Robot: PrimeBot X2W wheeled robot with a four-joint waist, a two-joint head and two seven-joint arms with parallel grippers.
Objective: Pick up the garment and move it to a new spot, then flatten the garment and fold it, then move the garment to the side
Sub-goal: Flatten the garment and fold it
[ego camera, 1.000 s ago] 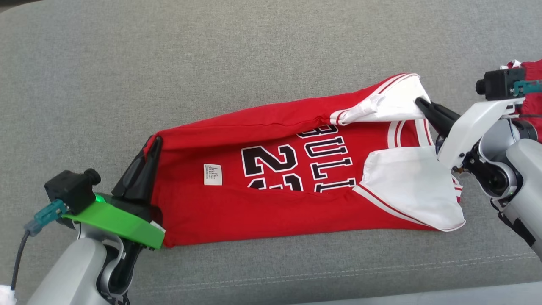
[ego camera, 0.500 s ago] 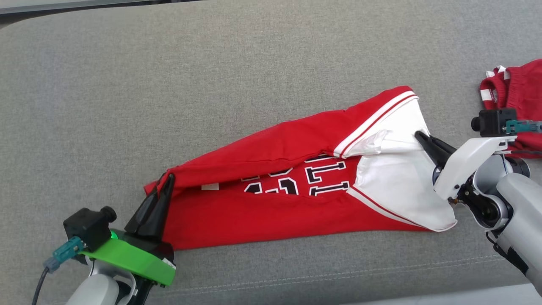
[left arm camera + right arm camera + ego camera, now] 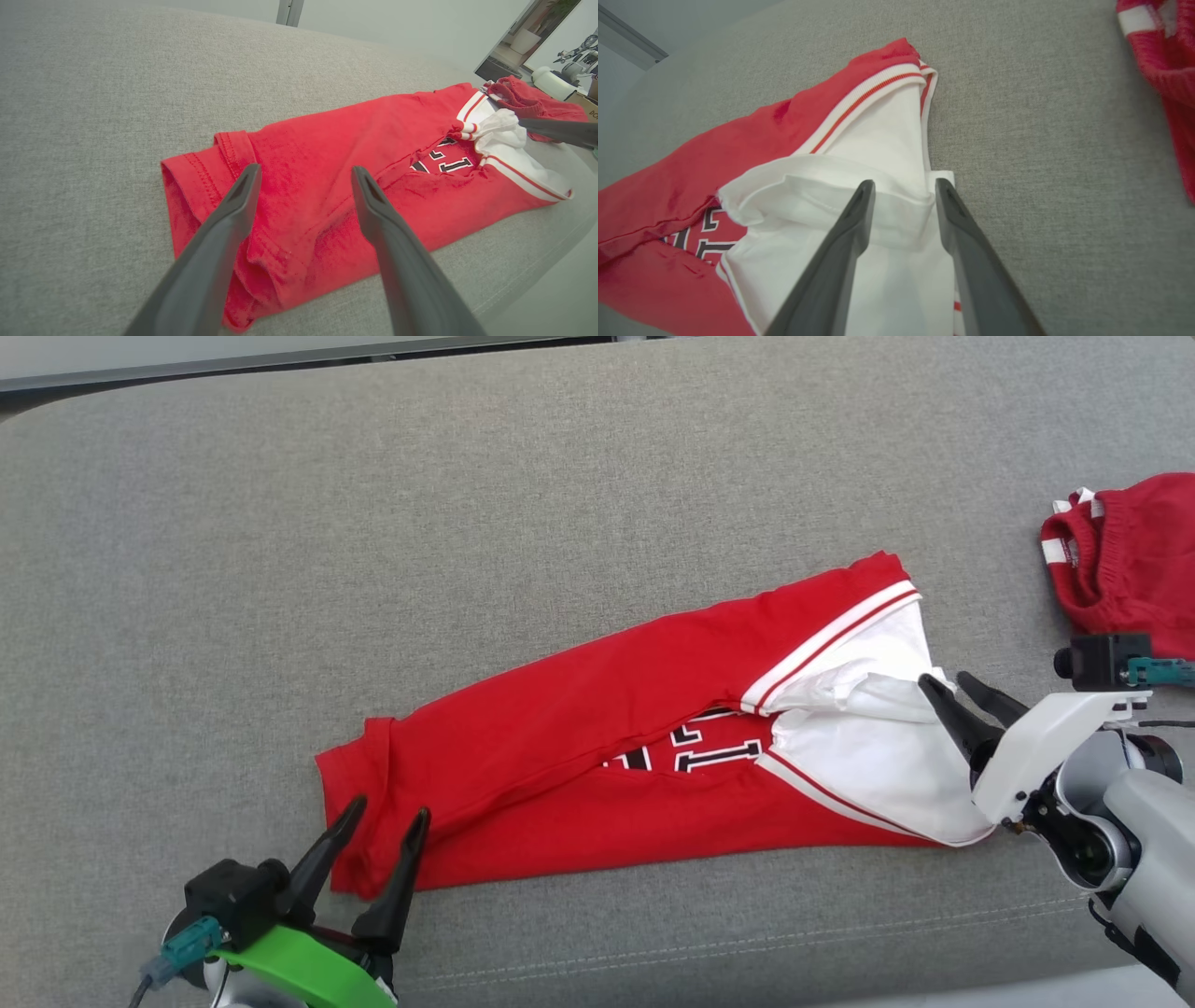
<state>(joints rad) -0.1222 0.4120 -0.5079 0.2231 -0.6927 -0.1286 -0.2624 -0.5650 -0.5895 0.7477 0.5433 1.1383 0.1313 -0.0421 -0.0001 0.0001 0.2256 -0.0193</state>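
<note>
The garment is a red jersey with white sleeves and black lettering, folded lengthwise and lying flat on the grey cushion. My left gripper stands open at the jersey's left hem, its fingers apart over the red cloth, holding nothing. The left wrist view shows the same hem just beyond my left gripper. My right gripper is open at the white sleeve. In the right wrist view the sleeve's folded edge lies loose under the parted fingers of my right gripper.
A second red garment with white trim lies crumpled at the far right, close behind my right arm. The cushion's front seam and edge run just below the jersey. Bare cushion stretches to the left and back.
Both grippers have opened and let go of the jersey. Its upper half now lies folded over the lettering. The left gripper has drawn back toward the near edge; the head view has shifted.
</note>
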